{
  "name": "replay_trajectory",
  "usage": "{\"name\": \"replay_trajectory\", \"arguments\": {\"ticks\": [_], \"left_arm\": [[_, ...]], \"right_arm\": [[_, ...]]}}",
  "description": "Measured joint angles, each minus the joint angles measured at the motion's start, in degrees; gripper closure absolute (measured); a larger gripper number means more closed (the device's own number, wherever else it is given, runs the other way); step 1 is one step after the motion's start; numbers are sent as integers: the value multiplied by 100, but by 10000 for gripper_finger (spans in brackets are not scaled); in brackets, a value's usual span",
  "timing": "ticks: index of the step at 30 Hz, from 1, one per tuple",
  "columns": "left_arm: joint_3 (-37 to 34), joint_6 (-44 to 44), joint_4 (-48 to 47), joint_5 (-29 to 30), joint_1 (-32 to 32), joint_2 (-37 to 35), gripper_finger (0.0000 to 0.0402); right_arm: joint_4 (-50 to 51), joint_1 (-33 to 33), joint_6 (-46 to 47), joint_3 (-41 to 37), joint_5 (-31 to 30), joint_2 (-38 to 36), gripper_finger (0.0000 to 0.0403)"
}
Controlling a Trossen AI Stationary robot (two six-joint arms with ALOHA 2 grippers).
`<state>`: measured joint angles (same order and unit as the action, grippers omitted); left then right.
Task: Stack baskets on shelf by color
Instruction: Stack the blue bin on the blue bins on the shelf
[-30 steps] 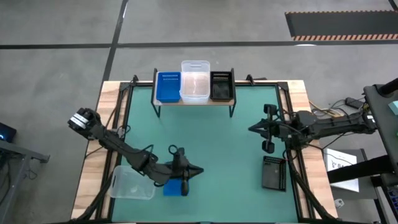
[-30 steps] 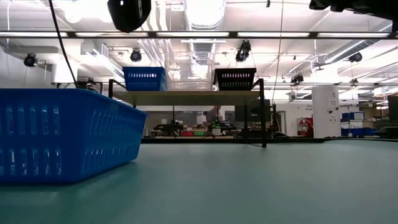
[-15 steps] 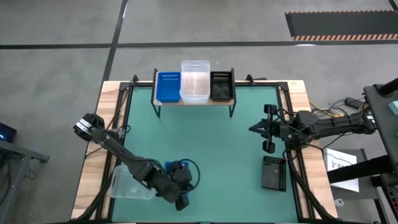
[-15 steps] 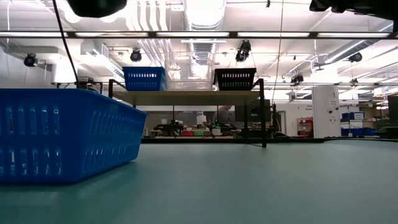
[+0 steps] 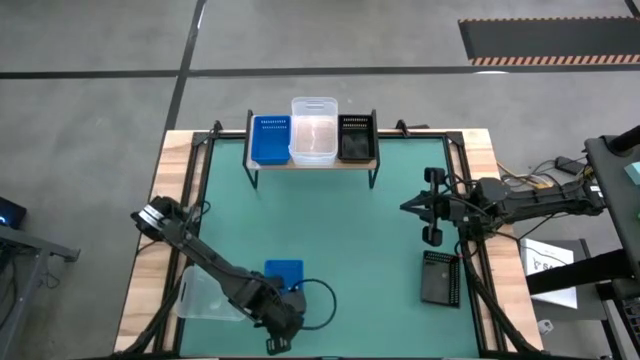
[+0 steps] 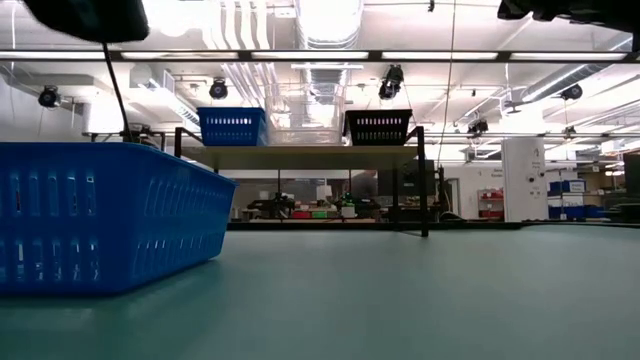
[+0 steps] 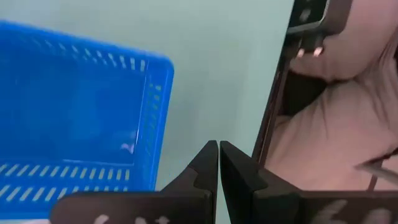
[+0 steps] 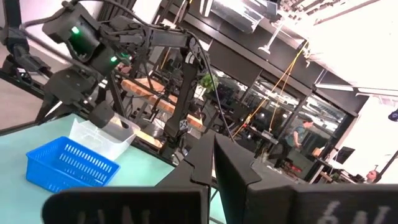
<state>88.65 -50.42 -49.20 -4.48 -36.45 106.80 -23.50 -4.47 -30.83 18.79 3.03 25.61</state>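
Note:
A blue basket [image 5: 284, 272] stands on its base on the green table near the front edge, close up in the low view [image 6: 100, 215]. To its left lies a clear basket [image 5: 207, 297]; a black basket [image 5: 440, 278] lies at the right. On the shelf [image 5: 312, 161] at the far edge sit a blue basket [image 5: 268, 140], a clear basket [image 5: 313, 130] and a black basket [image 5: 355, 138]. My left gripper [image 7: 218, 155] is shut and points down just beside the near blue basket's corner [image 7: 155, 68]. My right gripper [image 5: 408, 207] hangs shut above the table's right side.
The table's near edge [image 7: 273, 112] runs close by my left gripper. The wooden border [image 5: 150, 270] frames the green mat. Between the shelf and the near baskets the mat [image 5: 340, 230] lies bare.
My left gripper has swung from above the near blue basket toward the table's near edge and tipped from roughly level to pointing steeply down, staying shut. The blue basket has not moved. My right arm has kept still.

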Motion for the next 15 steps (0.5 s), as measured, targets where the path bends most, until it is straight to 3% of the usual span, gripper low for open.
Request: {"name": "replay_trajectory", "arguments": {"ticks": [10,15], "left_arm": [[-90,378,-268,-245,34,4,398],[-93,630,-268,-93,37,33,351]], "right_arm": [[34,0,87,2,-2,6,394],[35,1,88,2,-2,6,394]]}}
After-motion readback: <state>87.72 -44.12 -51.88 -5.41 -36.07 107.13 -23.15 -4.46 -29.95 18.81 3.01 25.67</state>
